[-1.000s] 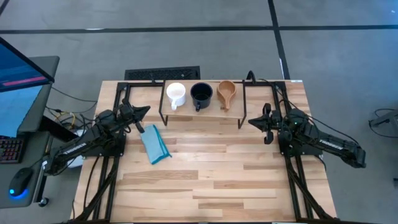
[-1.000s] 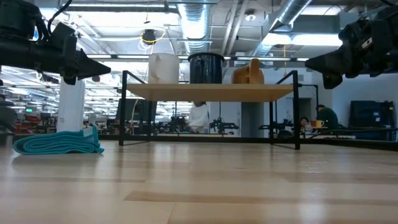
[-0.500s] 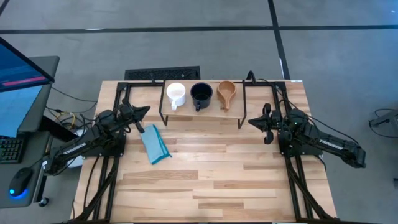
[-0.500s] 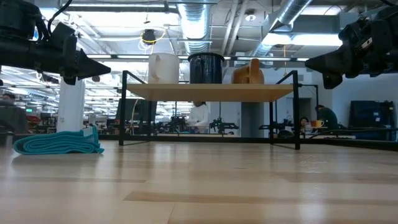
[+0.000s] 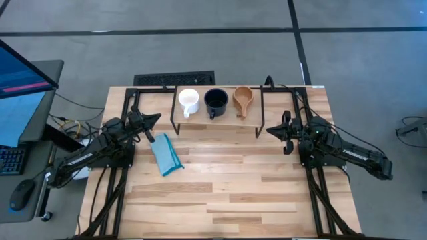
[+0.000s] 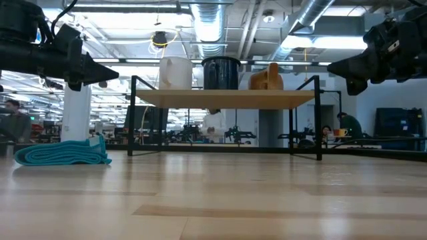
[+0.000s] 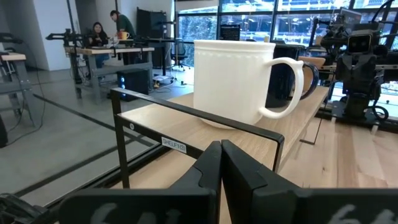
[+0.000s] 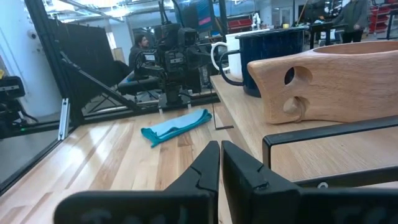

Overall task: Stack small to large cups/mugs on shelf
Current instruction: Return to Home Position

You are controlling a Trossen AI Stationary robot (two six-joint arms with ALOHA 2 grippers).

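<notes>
Three cups stand side by side on the shelf (image 5: 200,120) at the table's far middle: a white mug (image 5: 189,101) on the left, a dark mug (image 5: 216,101) in the middle, a tan wooden cup (image 5: 243,99) on the right. Each rests on its base on the plank. My left gripper (image 5: 157,118) hovers shut just left of the shelf, level with its top. My right gripper (image 5: 270,130) hovers shut just right of the shelf. The white mug (image 7: 233,78) fills the left wrist view; the wooden cup's handle (image 8: 292,90) is nearest in the right wrist view.
A folded blue cloth (image 5: 165,154) lies on the table beside my left gripper, near the shelf's left legs. Bare wooden tabletop (image 5: 227,193) spreads in front of the shelf. People sit in the room beyond the table.
</notes>
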